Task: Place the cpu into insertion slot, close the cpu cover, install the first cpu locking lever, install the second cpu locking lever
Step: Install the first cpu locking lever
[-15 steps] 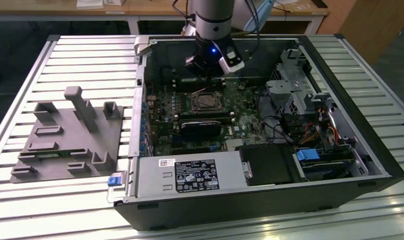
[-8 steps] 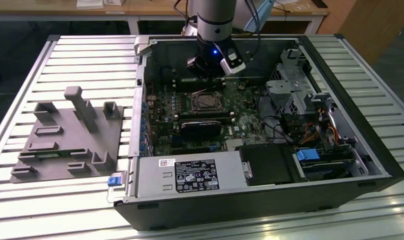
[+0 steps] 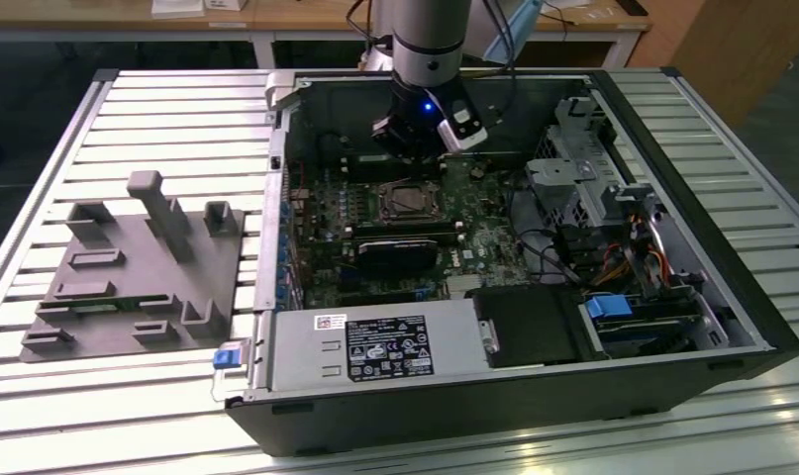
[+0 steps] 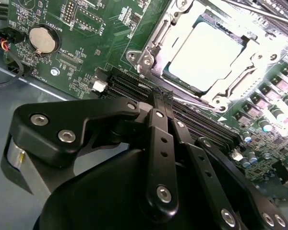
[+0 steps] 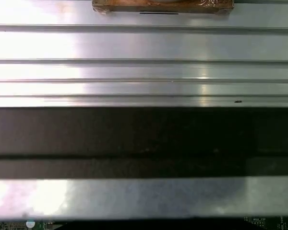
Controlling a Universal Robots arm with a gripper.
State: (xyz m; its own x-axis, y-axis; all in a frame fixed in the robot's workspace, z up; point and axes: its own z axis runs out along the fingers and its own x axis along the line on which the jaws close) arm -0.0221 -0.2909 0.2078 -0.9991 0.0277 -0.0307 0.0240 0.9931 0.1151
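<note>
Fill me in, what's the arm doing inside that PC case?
The arm's tool sits over the motherboard in the open computer case, fingers together and holding nothing, right beside the socket. The cpu is already seated, with the cpu cover down around it.

The cpu [image 4: 206,55] is seen as a flat, shiny silver square. It is laid flat in its slot on the green board. The cpu cover [image 4: 156,45], a thin silver frame with a cut-out middle, is laid down flat around it. In the exterior view the cpu [image 3: 406,201] is seen near the board's middle.
</note>
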